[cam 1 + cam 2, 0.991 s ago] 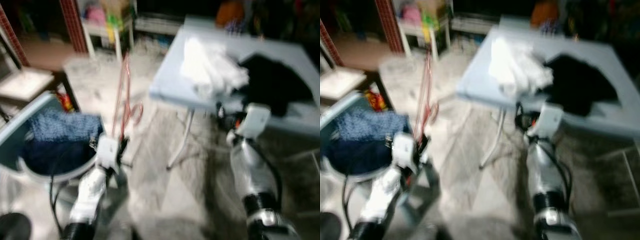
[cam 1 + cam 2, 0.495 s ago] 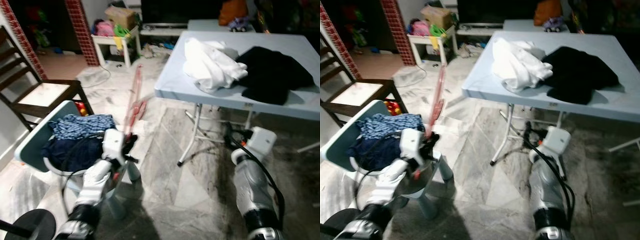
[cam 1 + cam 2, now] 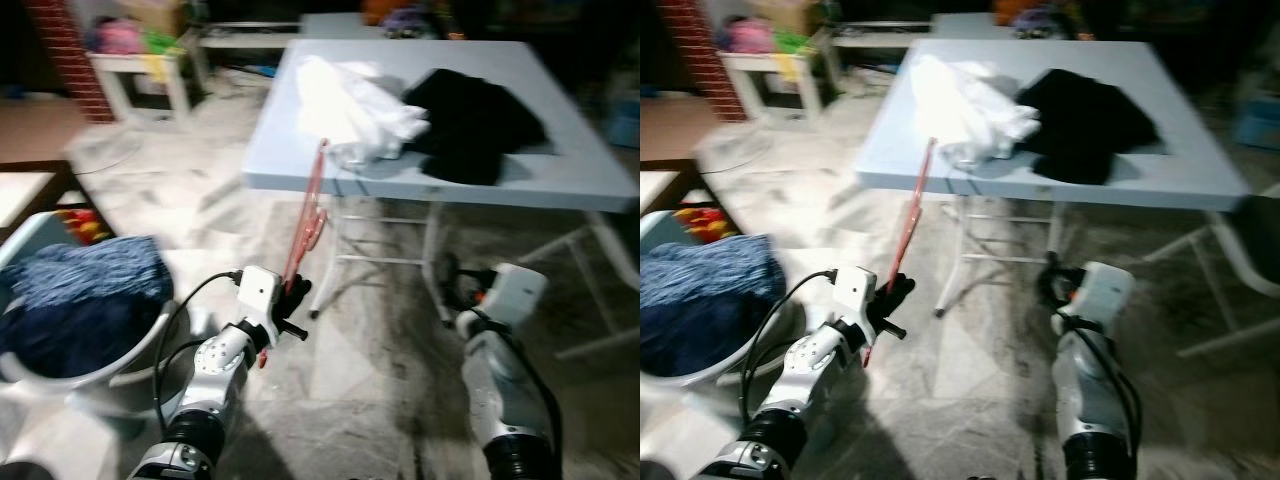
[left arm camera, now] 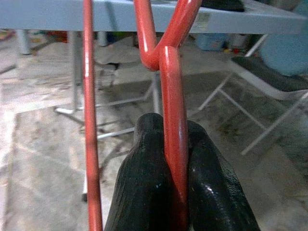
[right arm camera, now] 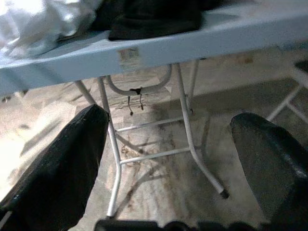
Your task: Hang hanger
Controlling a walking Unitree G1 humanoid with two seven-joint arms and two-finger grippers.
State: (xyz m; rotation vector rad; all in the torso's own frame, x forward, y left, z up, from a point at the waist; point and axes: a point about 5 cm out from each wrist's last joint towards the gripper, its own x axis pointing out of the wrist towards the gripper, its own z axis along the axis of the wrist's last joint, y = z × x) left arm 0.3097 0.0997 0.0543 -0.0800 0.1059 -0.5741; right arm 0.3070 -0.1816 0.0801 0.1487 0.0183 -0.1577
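Gripping the red hanger at its near end, the left gripper is clamped shut. Hanger long axis runs upright, tilting away toward the table. The right gripper is spread wide, holding nothing.

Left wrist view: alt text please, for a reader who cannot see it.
Two black fingers of the left gripper are shut on a red hanger. Beyond stand a pale blue folding table, its metal legs and a marble floor.
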